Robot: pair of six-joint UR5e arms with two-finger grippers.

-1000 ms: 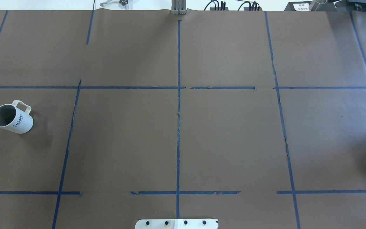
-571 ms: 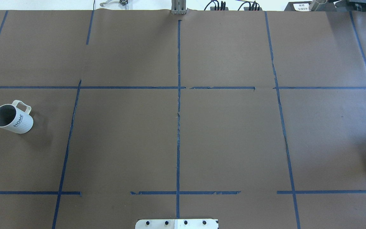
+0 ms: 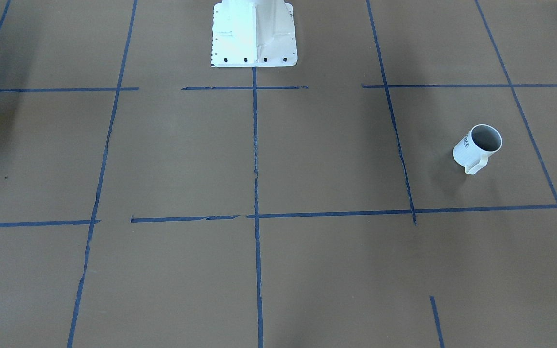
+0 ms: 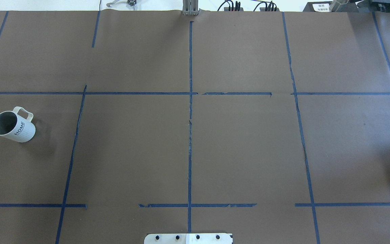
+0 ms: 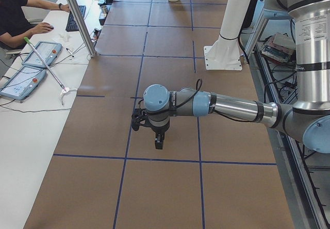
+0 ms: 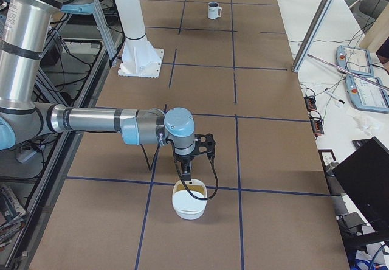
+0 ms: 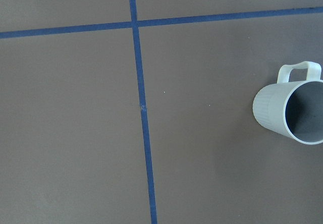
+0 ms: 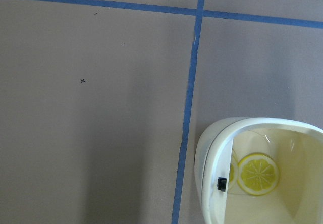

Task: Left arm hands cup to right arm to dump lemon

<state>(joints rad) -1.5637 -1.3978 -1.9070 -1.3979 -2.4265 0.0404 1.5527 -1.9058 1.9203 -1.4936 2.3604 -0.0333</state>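
The white "HOME" cup (image 4: 13, 124) stands upright on the brown table at the robot's far left, and its greyish inside looks empty. It also shows in the front view (image 3: 476, 147), the right exterior view (image 6: 213, 10) and the left wrist view (image 7: 292, 110). A yellow lemon slice (image 8: 258, 174) lies in a white bowl (image 8: 212, 153). My left gripper (image 5: 159, 141) hangs above the table, and I cannot tell if it is open. My right gripper (image 6: 184, 174) hangs just over the bowl's (image 6: 185, 210) far rim, and I cannot tell its state either.
The white robot base (image 3: 254, 34) stands at the table's middle edge. Blue tape lines divide the brown table (image 4: 242, 142). A side table with tablets (image 5: 38, 53), an aluminium post (image 5: 77, 17) and an operator (image 5: 15, 12) lies beyond the far edge.
The cup has not moved. A dark shadow at the right edge of the overhead view is still there.
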